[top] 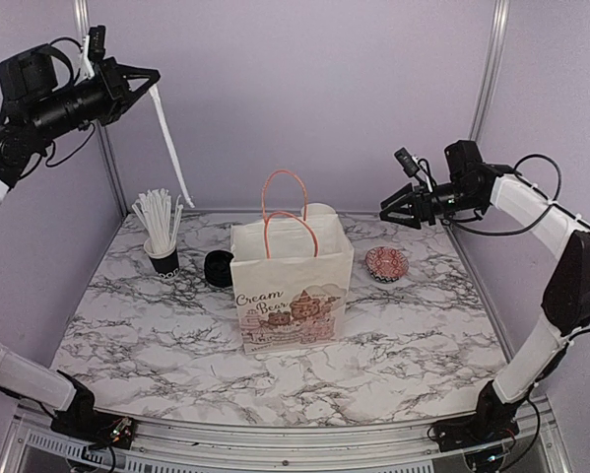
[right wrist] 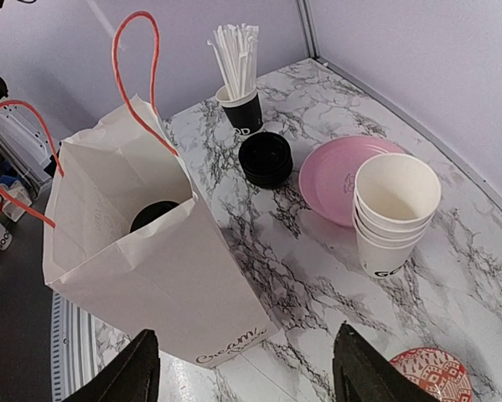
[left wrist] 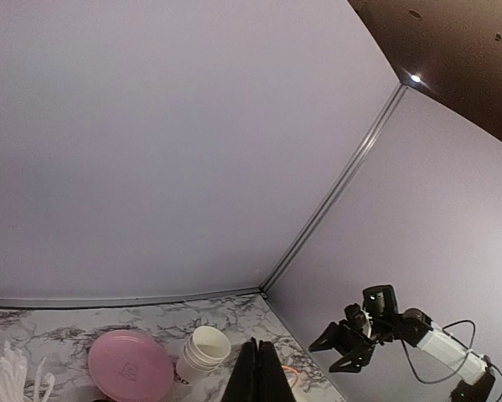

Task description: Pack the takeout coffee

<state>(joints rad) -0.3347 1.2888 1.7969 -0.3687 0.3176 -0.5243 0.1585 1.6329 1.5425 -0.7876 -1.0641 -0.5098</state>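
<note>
A white paper bag (top: pixel 293 286) with orange handles stands open mid-table. In the right wrist view, a black dome lid of a takeout coffee (right wrist: pixel 152 214) shows inside the bag (right wrist: pixel 150 276); the cup below it is hidden. My right gripper (top: pixel 398 212) hovers open, high to the right of the bag, nothing between its fingers (right wrist: pixel 244 328). My left gripper (top: pixel 147 79) is raised at the far left, shut, with a long white straw (top: pixel 171 148) hanging from its tip. In the left wrist view the fingers (left wrist: pixel 257 360) are pressed together and the straw is out of sight.
A black cup of white straws (top: pixel 163 258) and a stack of black lids (top: pixel 219 268) stand left of the bag. Behind the bag are stacked lidless white cups (right wrist: pixel 393 218) and a pink plate (right wrist: pixel 334 176). A red patterned dish (top: pixel 386 263) lies to the right.
</note>
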